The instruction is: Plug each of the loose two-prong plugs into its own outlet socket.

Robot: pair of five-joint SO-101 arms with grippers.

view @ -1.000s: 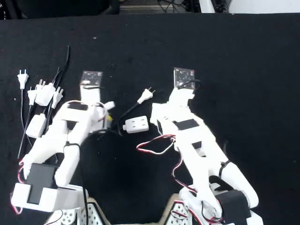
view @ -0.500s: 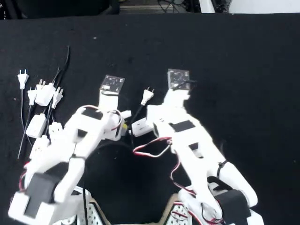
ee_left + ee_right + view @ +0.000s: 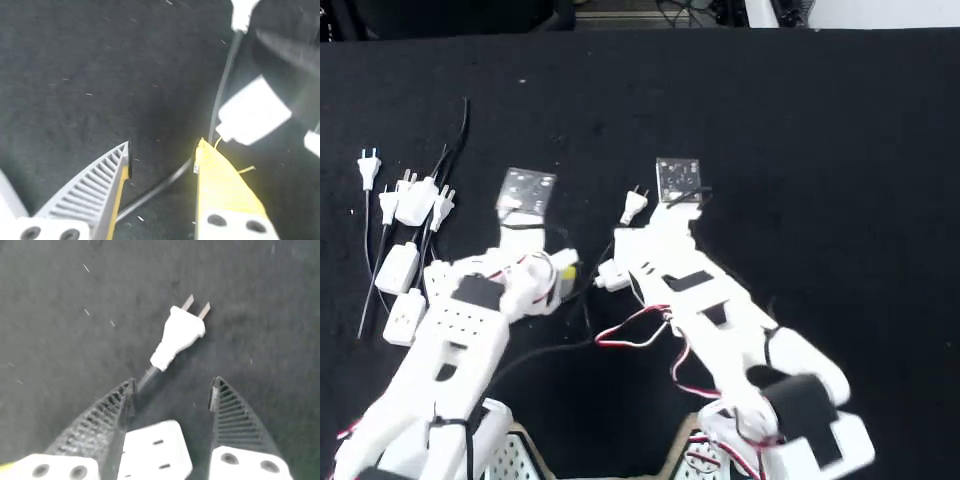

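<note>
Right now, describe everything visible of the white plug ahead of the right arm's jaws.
The white plug has a moulded, plastic-looking body and two flat metal prongs pointing away from the right gripper. A dark cord leaves its narrow end. It lies flat on the black table, just beyond the open jaws, untouched.

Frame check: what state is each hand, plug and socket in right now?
left hand: open, empty, over a black cable.
right hand: open, astride the outlet socket, not closed on it.
white plug: unplugged, lying flat, prongs bare.
outlet socket: visible slots empty.
plugs at far left: lying loose, seemingly unplugged.
</note>
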